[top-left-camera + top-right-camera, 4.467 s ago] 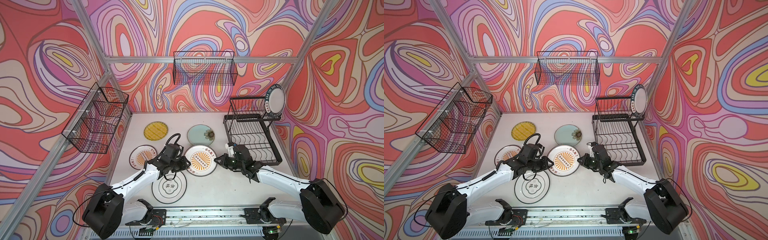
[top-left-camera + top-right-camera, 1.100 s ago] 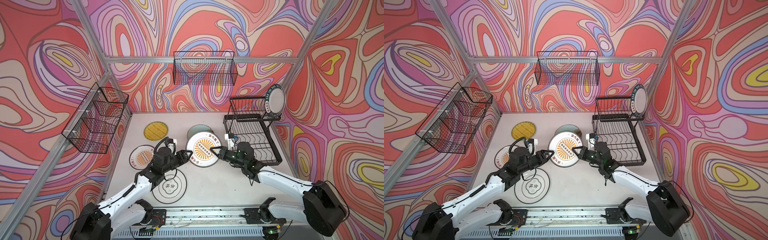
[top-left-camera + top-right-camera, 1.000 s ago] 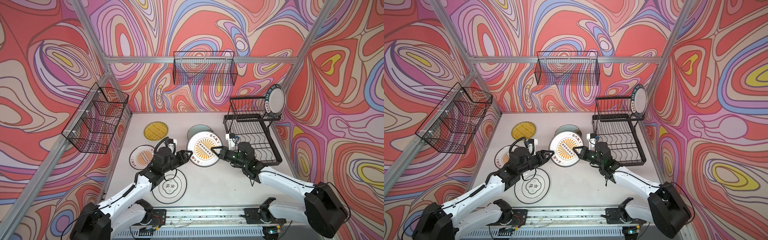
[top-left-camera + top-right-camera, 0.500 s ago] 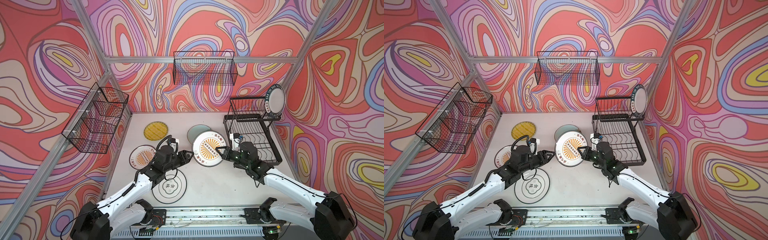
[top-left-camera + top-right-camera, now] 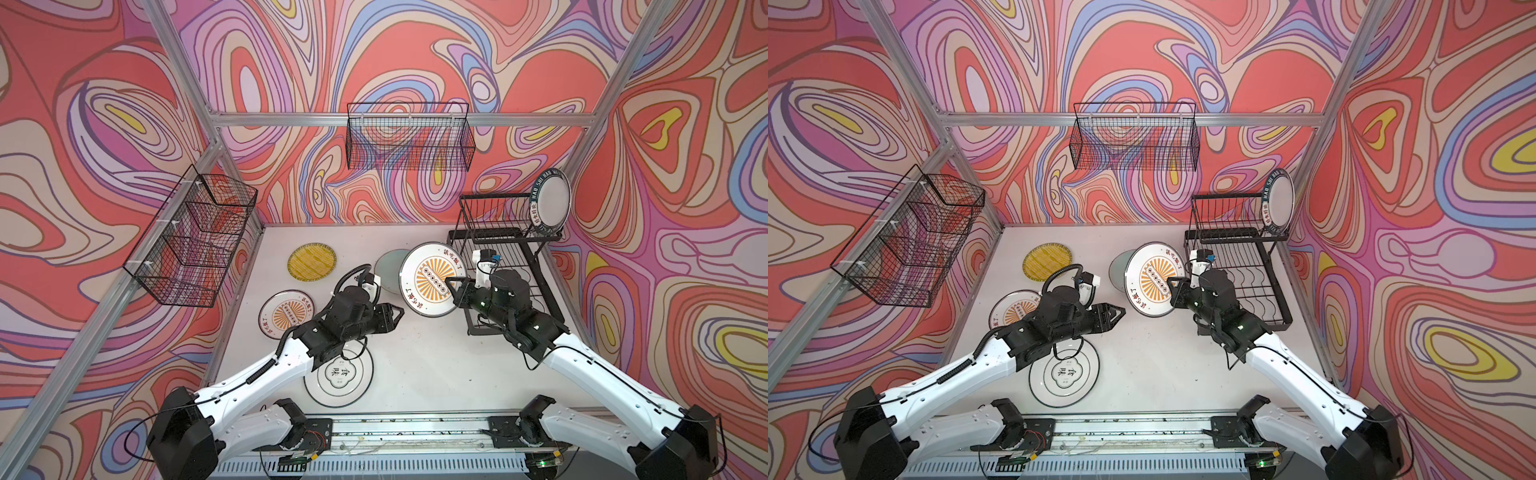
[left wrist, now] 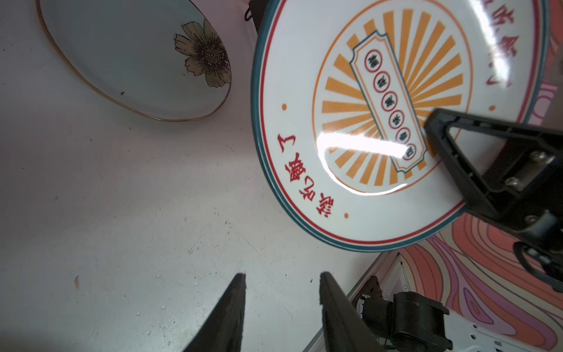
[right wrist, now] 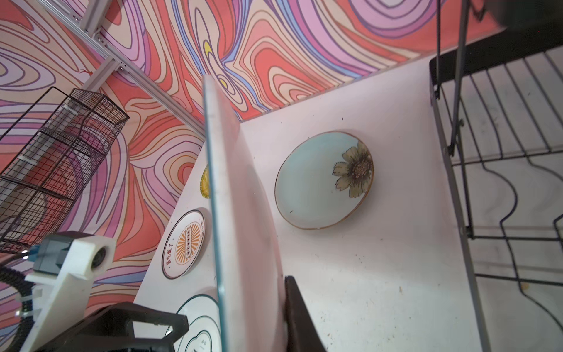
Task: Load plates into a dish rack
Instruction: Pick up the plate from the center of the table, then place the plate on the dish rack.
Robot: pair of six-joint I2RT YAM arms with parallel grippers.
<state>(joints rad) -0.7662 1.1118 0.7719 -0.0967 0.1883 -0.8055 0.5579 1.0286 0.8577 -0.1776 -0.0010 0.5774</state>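
Left gripper (image 5: pixel 1120 312): fingers partly apart, nothing between them, well above the table (image 5: pixel 419 365), just short of the sunburst plate (image 5: pixel 430 280); judged standing clear. Right gripper (image 5: pixel 452 288): pinched on that plate's rim, holding it off the table just left of the dish rack (image 5: pixel 505 240). Plate nearly on edge, face toward the left arm, probably to suit a slot.

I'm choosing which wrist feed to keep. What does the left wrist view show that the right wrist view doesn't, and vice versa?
Left wrist only: the printed face of the held sunburst plate and the empty gap in the open left gripper. Right wrist only: that plate's plain back, the dish rack, a mesh basket and a second sunburst plate. Both: the held plate itself and the flower plate lying flat.
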